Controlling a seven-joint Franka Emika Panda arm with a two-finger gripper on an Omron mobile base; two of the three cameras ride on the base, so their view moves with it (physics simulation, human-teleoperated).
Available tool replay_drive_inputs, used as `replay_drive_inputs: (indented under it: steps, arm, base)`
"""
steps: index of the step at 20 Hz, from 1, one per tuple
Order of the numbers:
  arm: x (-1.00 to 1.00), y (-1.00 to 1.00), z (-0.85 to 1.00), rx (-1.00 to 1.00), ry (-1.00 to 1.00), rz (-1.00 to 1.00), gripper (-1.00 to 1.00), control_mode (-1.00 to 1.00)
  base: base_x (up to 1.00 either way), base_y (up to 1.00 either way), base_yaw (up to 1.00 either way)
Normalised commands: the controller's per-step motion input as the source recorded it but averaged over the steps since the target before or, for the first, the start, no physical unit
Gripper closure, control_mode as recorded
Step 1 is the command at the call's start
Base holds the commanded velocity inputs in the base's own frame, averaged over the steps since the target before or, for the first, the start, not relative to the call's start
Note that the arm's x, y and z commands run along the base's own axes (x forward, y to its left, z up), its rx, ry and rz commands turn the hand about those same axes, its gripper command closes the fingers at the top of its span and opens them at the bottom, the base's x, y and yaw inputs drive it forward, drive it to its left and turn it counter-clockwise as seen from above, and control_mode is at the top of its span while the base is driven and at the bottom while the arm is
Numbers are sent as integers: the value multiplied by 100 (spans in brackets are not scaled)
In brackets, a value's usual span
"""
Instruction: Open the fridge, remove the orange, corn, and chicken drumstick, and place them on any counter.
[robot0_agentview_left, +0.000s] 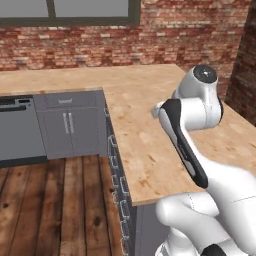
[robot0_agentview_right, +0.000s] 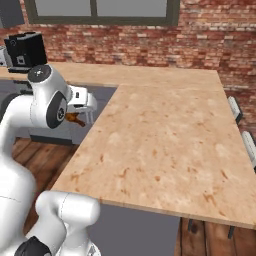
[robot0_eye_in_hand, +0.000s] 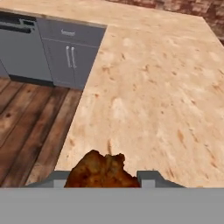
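Note:
In the hand view my gripper (robot0_eye_in_hand: 105, 178) is shut on the chicken drumstick (robot0_eye_in_hand: 103, 170), a dark reddish-brown lump between the two fingertips. It hangs above the beige speckled counter (robot0_eye_in_hand: 166, 87), near the counter's left edge over the wooden floor. In the right base view the drumstick (robot0_agentview_right: 75, 119) pokes out under the white hand, beside the counter's (robot0_agentview_right: 165, 130) inner corner. The counter (robot0_agentview_left: 145, 100) runs in an L along the brick wall. The fridge, the orange and the corn are out of view.
Grey base cabinets with silver handles (robot0_agentview_left: 70, 125) and a dishwasher front (robot0_agentview_left: 15, 130) stand under the back counter. Wooden floor (robot0_agentview_left: 55, 205) lies to the left. A black appliance (robot0_agentview_right: 25, 50) sits at the back left. Stool backs (robot0_agentview_right: 235, 107) line the counter's right side.

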Motion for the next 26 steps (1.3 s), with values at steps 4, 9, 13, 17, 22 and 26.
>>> replay_drive_inputs:
  steps: [4, 9, 13, 17, 22, 26]
  arm:
    - [40, 0, -69, 0, 19, 0, 100, -100]
    - [48, -10, -79, 0, 21, 6, 100, -100]
    - [50, -18, -99, 0, 23, 15, 100, -100]
    - [54, -8, -100, 0, 27, 17, 100, -100]
    - [38, 0, -86, 0, 22, 10, 100, -100]
    - [9, 2, -70, -2, 8, 0, 100, -100]
  base:
    - [0, 0, 0]
    - [0, 0, 0]
    - [0, 0, 0]
    - [0, 0, 0]
    - [0, 0, 0]
    - [0, 0, 0]
